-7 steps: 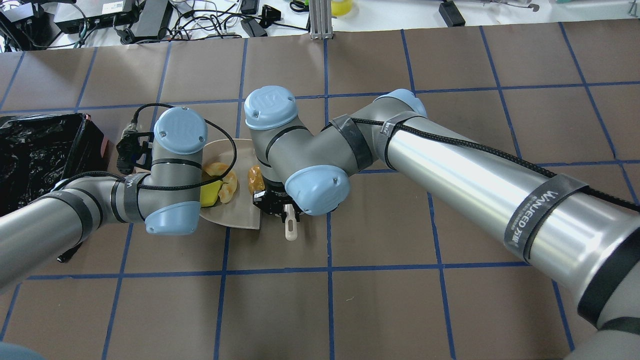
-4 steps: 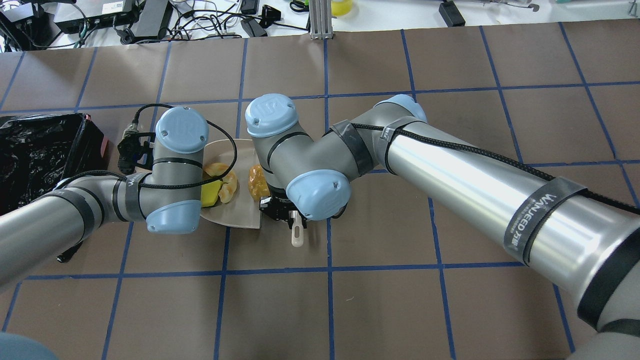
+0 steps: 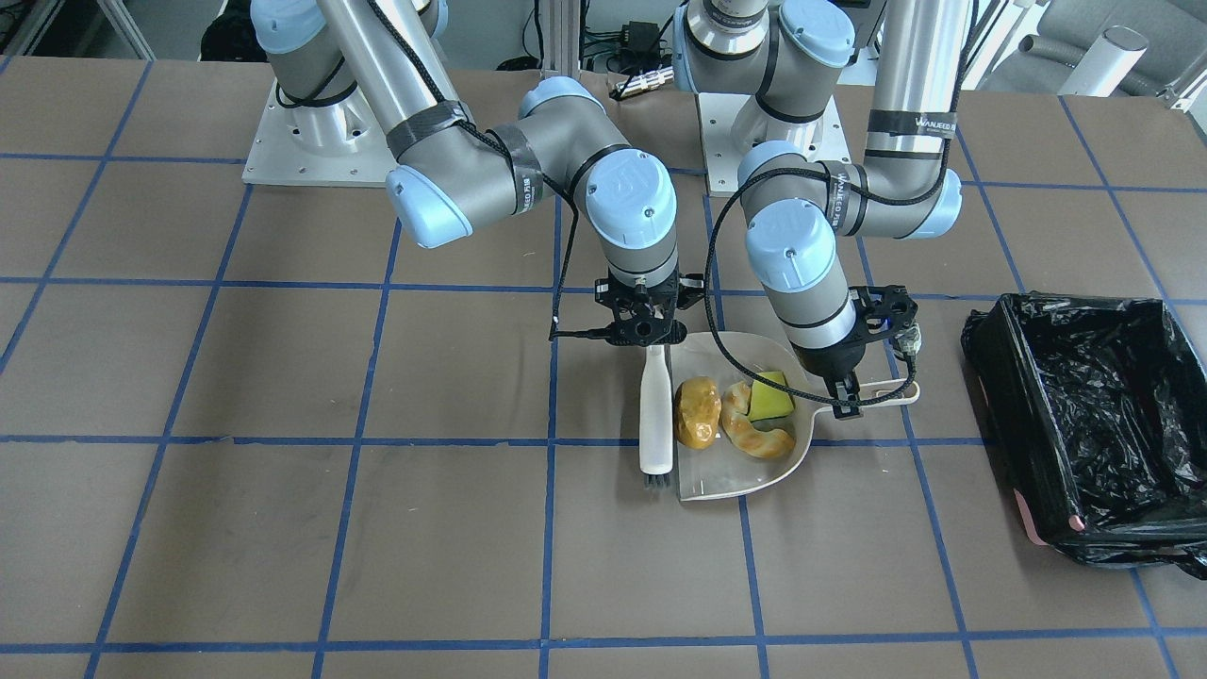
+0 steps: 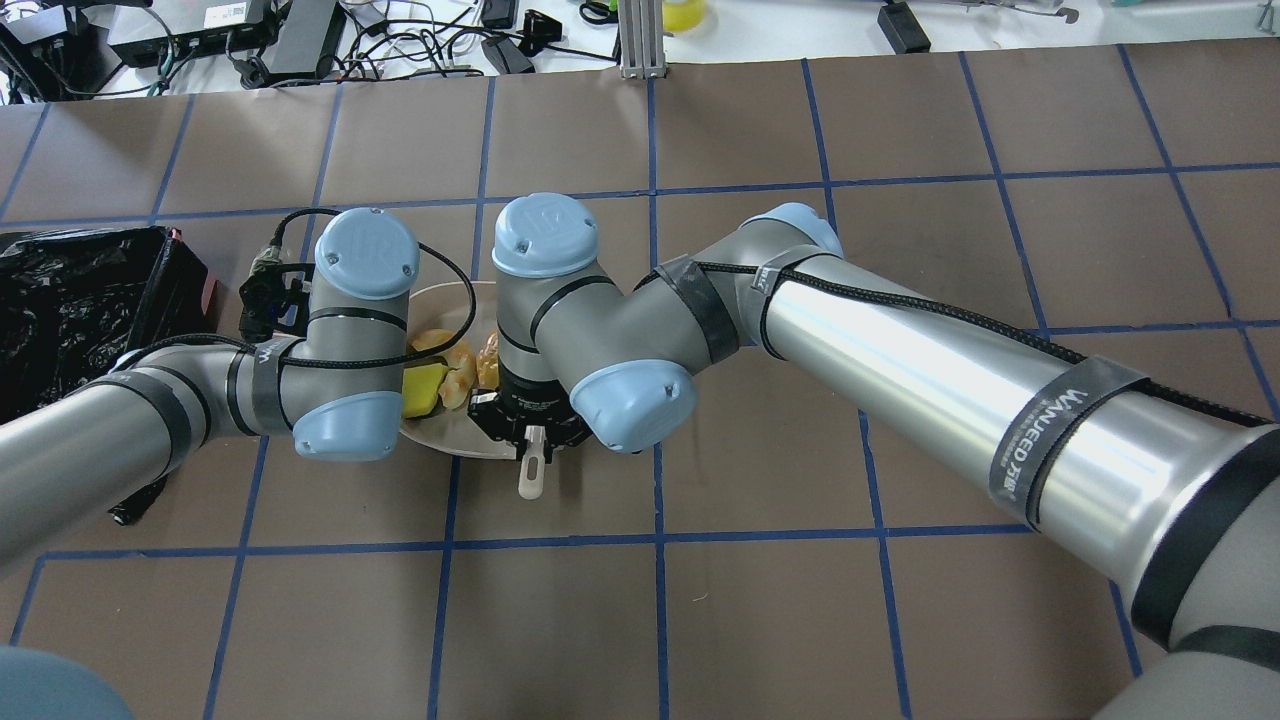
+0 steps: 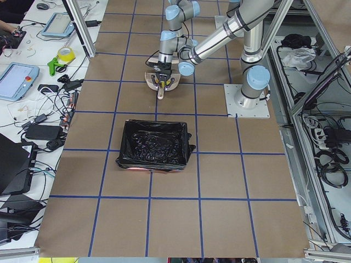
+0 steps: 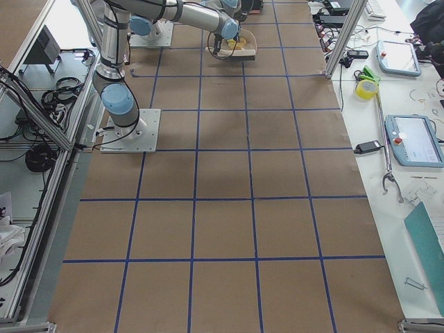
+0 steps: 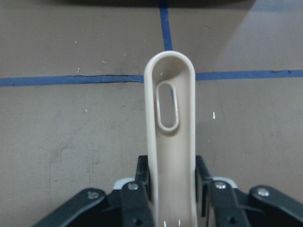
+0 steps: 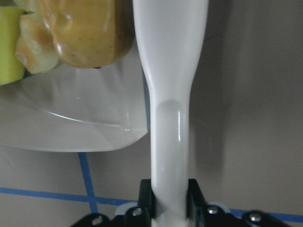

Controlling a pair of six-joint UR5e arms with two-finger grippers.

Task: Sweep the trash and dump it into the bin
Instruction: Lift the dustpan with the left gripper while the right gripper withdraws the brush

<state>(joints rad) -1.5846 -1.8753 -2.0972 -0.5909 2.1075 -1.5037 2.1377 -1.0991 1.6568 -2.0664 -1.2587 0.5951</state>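
The beige dustpan lies on the table with all three trash pieces in it: the amber lump, the tan half-ring and the yellow wedge. My left gripper is shut on the dustpan's handle. My right gripper is shut on the white brush's handle. The brush rests along the pan's open edge, against the amber lump. The bin, lined with a black bag, stands apart on my left.
The table is brown with a grid of blue tape lines. My two wrists stand close together over the pan. Cables and electronics lie along the far table edge. The bin also shows in the exterior left view.
My right gripper has moved the brush left, toward the dustpan, pushing the amber lump into the pan against the other two pieces. The left arm and pan have barely moved.
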